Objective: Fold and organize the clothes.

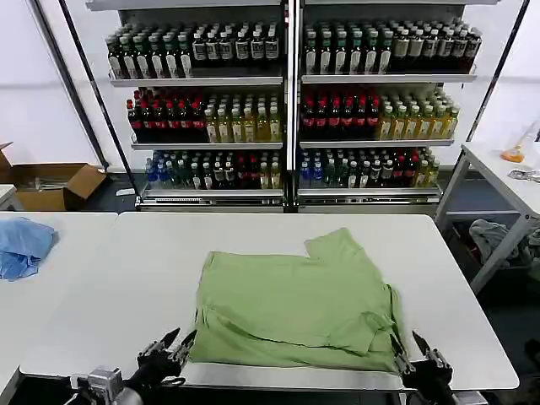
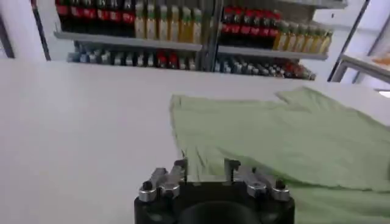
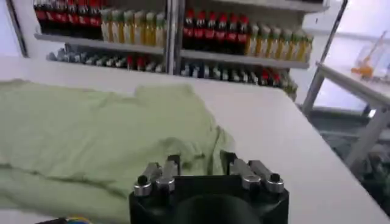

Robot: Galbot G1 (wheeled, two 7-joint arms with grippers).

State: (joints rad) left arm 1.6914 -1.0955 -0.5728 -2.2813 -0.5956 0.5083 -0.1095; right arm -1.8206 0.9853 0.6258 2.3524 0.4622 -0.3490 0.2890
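Observation:
The clothes are one light green shirt (image 1: 295, 299), lying flat on the white table (image 1: 110, 287) near its front edge. Its plain side faces up, and one sleeve (image 1: 342, 245) sticks out at the far side. The front hem is bunched into a fold. My left gripper (image 1: 181, 340) is open at the shirt's front left corner, low over the table edge. In the left wrist view the left gripper (image 2: 206, 167) has the shirt (image 2: 280, 137) just ahead of it. My right gripper (image 1: 407, 346) is open at the front right corner. The right wrist view shows this gripper (image 3: 200, 161) by the shirt's right edge.
A light blue cloth (image 1: 24, 245) lies on the neighbouring table at the left. Shelves of bottles (image 1: 287, 110) stand behind the table. A cardboard box (image 1: 51, 184) sits at the far left. Another white table (image 1: 506, 181) stands at the right, with fabric (image 1: 498, 236) beneath it.

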